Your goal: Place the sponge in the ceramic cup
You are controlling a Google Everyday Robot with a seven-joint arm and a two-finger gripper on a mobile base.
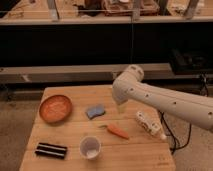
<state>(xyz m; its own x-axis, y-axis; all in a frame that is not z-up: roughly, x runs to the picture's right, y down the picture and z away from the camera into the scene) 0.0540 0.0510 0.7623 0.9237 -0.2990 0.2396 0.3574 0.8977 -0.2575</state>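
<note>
The blue-lavender sponge (95, 110) lies flat near the middle of the wooden table (75, 127). The white ceramic cup (90, 147) stands upright near the front edge, in front of the sponge and apart from it. My white arm (160, 100) reaches in from the right, and its rounded end hangs over the table just right of the sponge. Only a small part of the gripper (120, 107) shows under that end, above the tabletop and about a hand's width right of the sponge. It holds nothing that I can see.
An orange-brown plate (55, 108) sits at the table's left. A black ridged block (50, 150) lies at the front left, an orange carrot (116, 131) right of the cup, and a white bottle-like object (149, 124) under the arm. A dark shelf runs behind the table.
</note>
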